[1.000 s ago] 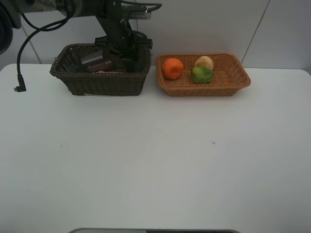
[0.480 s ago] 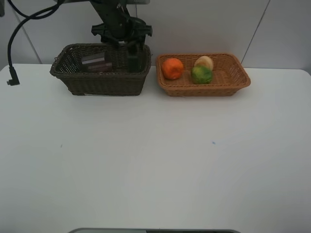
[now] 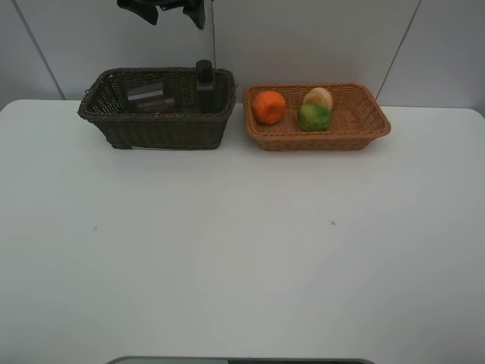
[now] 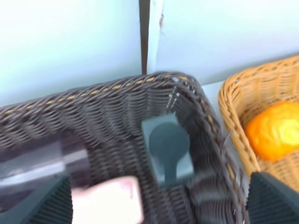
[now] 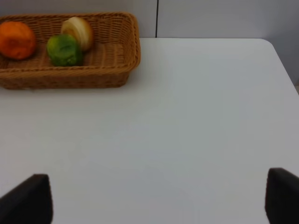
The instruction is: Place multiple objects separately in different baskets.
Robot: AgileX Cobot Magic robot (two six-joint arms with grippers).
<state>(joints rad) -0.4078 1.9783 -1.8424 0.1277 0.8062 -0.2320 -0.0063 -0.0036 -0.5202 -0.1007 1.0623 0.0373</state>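
In the dark basket (image 3: 155, 114) on the white bench (image 3: 242, 243) a dark bottle (image 3: 204, 85) is seen upright at the corner nearest the tan basket (image 3: 317, 130), beside a pink bottle (image 4: 110, 200) and a clear cup (image 4: 42, 163). The bottle is judged rigid, light and smooth; the flat sides would be gripped. The orange (image 3: 268, 107), lime (image 3: 314, 116) and peach (image 3: 318, 97) lie in the tan basket. The left hand (image 3: 163, 7) hangs high with fingers apart, holding nothing; the right hand's (image 5: 154, 196) fingers are also apart. A plain wall is behind.

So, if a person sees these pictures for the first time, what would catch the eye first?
Probably the bright orange beside the green fruit in the tan basket on the right. Next, the dark bottle standing upright in the right end of the dark basket, with the left gripper high above it.
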